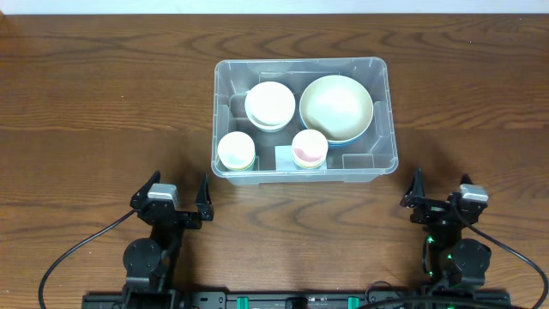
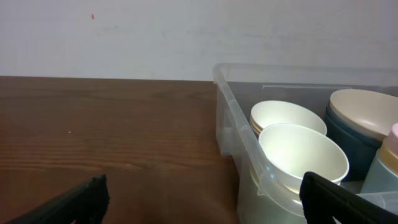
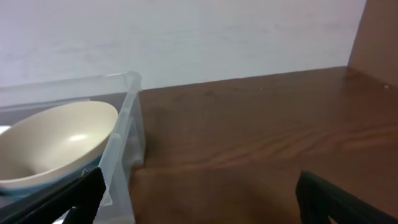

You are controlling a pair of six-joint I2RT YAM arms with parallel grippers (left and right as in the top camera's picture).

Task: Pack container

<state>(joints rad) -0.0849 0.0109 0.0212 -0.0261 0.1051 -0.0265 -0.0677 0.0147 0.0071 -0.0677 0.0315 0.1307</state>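
Note:
The clear plastic container (image 1: 304, 167) stands in the middle of the table. It holds a large cream bowl with a blue outside (image 1: 335, 107), a stack of white bowls (image 1: 270, 105), a small cream bowl (image 1: 235, 150) and a small bowl with a pink inside (image 1: 310, 148). My left gripper (image 1: 178, 190) is open and empty, near the table's front, left of the container. My right gripper (image 1: 441, 186) is open and empty, front right of it. The container also shows in the left wrist view (image 2: 233, 127) and in the right wrist view (image 3: 127, 134).
Dark wood table (image 1: 103, 112) all around the container. A white wall (image 2: 124, 37) stands behind the table. Black cables (image 1: 77, 253) run from both grippers toward the front edge.

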